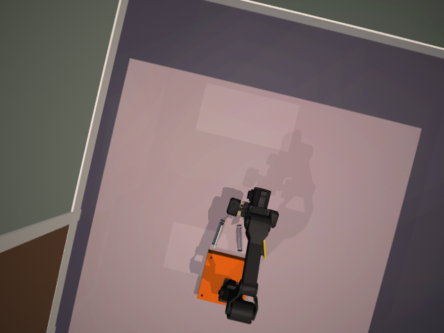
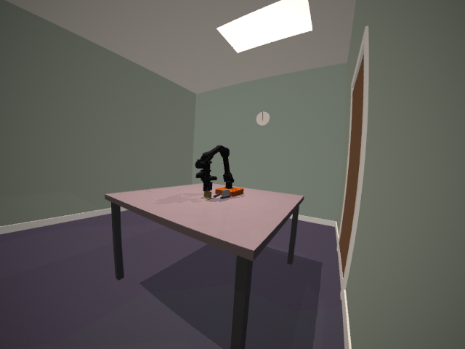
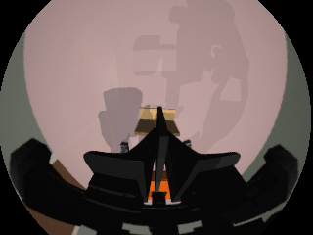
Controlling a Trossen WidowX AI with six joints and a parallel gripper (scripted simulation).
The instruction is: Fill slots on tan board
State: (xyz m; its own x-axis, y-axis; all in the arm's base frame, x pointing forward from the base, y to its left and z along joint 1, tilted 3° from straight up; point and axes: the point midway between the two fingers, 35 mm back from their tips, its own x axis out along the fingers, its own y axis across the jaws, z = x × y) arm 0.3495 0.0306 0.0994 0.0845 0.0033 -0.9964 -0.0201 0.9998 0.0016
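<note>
Top looks down over the gripper (image 1: 241, 209) (image 2: 207, 190) (image 3: 159, 110); exterior faces it from farther off; wrist looks past its fingers. Top and wrist share the surface (image 1: 161, 161) (image 2: 225, 216) (image 3: 73, 64) around it.

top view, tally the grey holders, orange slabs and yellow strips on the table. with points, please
grey holders (image 1: 218, 232) (image 1: 238, 238) (image 2: 225, 197) (image 2: 216, 195) (image 3: 124, 146): 2
orange slab (image 1: 229, 263) (image 2: 235, 192) (image 3: 166, 190): 1, partly under the arm (image 1: 253, 265) (image 2: 226, 165)
yellow strip (image 1: 264, 249) (image 3: 189, 143): 1, partly hidden
total: 4

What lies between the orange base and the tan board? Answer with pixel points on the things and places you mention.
Two narrow grey holders (image 1: 218, 232) (image 2: 225, 197) (image 3: 124, 147), side by side, between the orange base (image 1: 206, 288) (image 2: 236, 192) (image 3: 164, 190) and the tan board (image 1: 239, 213) (image 2: 207, 194) (image 3: 146, 128); the top view shows both.
</note>
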